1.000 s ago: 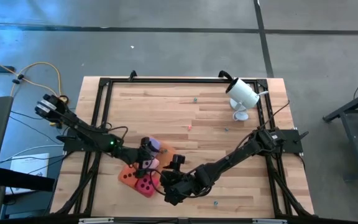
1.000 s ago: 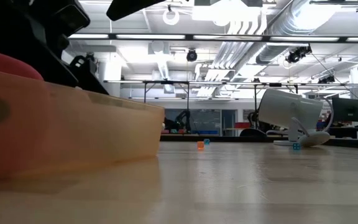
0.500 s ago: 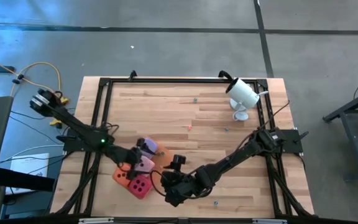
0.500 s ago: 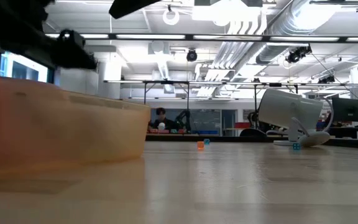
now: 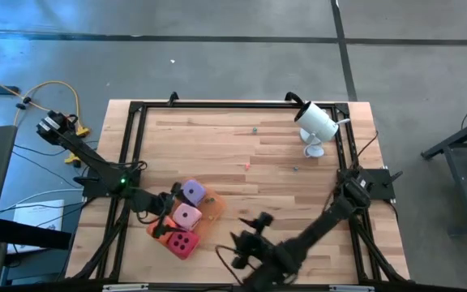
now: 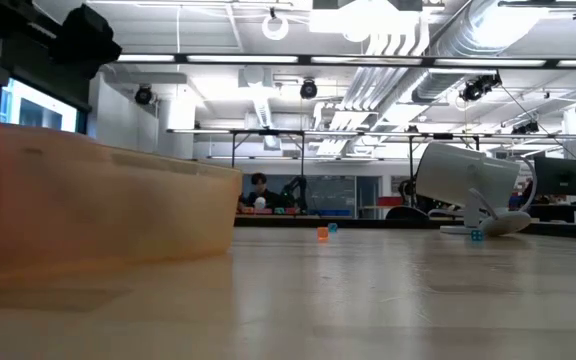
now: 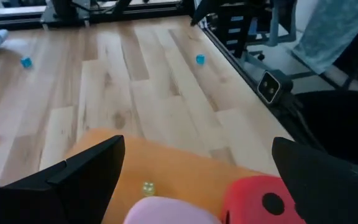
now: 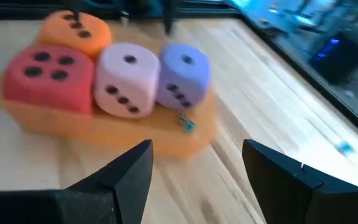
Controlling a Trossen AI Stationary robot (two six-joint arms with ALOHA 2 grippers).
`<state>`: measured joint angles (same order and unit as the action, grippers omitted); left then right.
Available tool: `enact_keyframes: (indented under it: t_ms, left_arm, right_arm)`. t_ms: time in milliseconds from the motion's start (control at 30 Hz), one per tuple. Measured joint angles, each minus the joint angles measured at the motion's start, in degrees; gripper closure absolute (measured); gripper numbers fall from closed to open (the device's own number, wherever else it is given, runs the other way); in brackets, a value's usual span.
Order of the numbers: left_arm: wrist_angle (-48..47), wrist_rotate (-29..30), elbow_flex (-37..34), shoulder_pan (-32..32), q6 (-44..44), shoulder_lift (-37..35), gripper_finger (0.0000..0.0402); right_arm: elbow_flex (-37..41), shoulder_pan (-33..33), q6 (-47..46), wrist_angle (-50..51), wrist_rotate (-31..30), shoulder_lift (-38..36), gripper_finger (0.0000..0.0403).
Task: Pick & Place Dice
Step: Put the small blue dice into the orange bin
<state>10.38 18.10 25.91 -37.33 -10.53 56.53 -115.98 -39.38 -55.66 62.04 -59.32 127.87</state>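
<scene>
**All four dice on tray; both grippers empty**

Purple die (image 5: pixel 192 191), light pink die (image 5: pixel 186 215), magenta die (image 5: pixel 182 242) and orange die (image 5: pixel 159 228) sit bunched together on the flat orange tray (image 5: pixel 212 206), at the worktop's (image 5: pixel 242 154) front-left. Left gripper (image 5: pixel 167 212) is above the tray's left part, jaws wide apart, holding nothing. Right gripper (image 5: pixel 235 246) is near the front edge, apart from the tray, jaws apart, empty.
</scene>
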Motion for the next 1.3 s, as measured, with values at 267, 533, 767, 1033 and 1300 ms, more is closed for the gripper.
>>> enact_keyframes:
  t_ms: [267,533,767,1033,1300]
  left_arm:
    - [4.18,-8.36,0.09,0.03,-2.42,0.00,0.0004]
    - [10.06,-8.32,0.13,0.03,-3.37,-0.02,0.0004]
    - [10.44,-8.32,0.13,0.03,-3.43,-0.02,0.0004]
    - [9.97,-8.28,0.13,0.52,-3.09,0.07,0.0004]
    - [9.89,-8.26,0.15,1.15,-1.08,0.66,0.0004]
  right_arm:
    - [0.00,-6.03,-12.87,5.29,2.70,-0.02,0.0164]
    - [0.00,-7.06,-5.25,-3.51,4.54,-0.04,0.0164]
    - [0.00,-5.23,-1.20,-9.38,11.98,-0.04,0.0164]
    - [0.00,-0.43,-1.29,-9.42,20.92,-0.07,0.0164]
    - [0.00,3.81,-3.02,-10.04,34.53,-0.07,0.0164]
